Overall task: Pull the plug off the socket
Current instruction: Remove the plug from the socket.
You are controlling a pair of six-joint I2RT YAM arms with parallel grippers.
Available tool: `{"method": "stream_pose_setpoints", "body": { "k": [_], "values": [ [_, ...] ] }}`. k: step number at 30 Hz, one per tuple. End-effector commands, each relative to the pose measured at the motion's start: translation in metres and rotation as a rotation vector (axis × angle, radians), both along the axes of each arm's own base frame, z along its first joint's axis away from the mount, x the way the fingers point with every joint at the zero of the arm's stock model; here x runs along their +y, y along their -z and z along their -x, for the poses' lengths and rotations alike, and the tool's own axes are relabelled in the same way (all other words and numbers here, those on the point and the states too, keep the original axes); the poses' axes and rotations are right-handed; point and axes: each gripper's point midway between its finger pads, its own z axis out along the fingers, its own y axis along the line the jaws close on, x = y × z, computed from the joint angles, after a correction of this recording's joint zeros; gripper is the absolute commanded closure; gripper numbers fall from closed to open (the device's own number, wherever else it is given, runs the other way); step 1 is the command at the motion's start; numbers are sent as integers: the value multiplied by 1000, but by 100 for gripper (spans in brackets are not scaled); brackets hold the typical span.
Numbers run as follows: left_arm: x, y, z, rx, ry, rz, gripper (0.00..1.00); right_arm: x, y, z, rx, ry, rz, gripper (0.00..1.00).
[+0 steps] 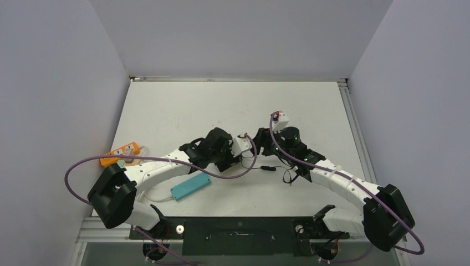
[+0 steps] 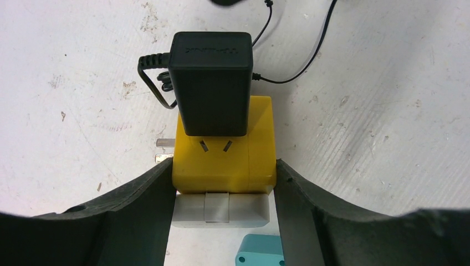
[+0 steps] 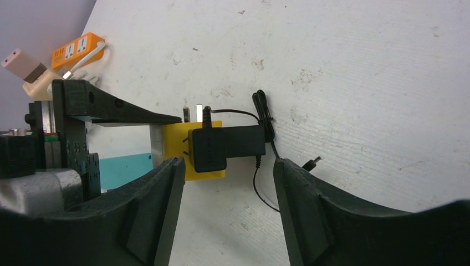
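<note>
Mid-table, the left gripper [image 2: 221, 188] pinches the yellow socket [image 2: 224, 158] while the right gripper [image 3: 228, 172] gapes empty around the plug [image 3: 224, 147], a light, rigid block best grabbed by its flat sides.

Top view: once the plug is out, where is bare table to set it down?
Free: the far half of the table, beyond both grippers. Crowded: the middle, around the yellow socket block, black plug, its cable and the teal box.
</note>
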Motion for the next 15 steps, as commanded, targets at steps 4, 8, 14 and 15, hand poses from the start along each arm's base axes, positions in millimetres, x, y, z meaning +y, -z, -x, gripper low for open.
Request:
{"method": "stream_pose_setpoints", "body": {
  "k": [4,8,14,15],
  "values": [
    [-3,-4,8,31,11,30,100,25,2,-2,-18,-53,-42,39],
    [-6,-6,9,35,18,45,100,38,6,1,-12,-93,-65,39],
    [-7,-9,9,34,20,60,100,52,19,2,19,-135,-79,41],
    [-7,-9,9,33,19,62,100,54,23,2,27,-139,-75,42]
  ]
}}
